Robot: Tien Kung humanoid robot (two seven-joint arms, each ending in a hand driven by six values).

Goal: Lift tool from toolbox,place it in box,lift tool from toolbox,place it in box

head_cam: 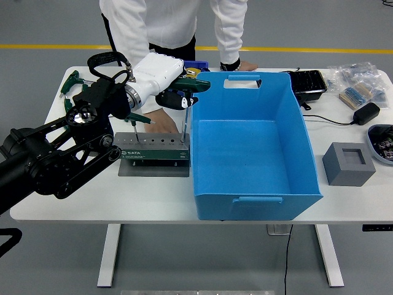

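Head view showed the left hand (pixel 167 86) raised above the grey metal toolbox rack (pixel 155 148), its fingers closed around the dark green T-shaped handle of a hex key tool (pixel 187 86). That tool's thin steel shaft hung straight down below the hand, its tip close to the rack's right end. Just right of the hand stood the large blue plastic box (pixel 249 145) on the white table (pixel 350 200). Beyond the hand, a person's hand (pixel 161 121) rested by the rack

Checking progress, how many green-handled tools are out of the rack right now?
3 visible: one in the left hand, two on the table at far left. The arm may hide more.
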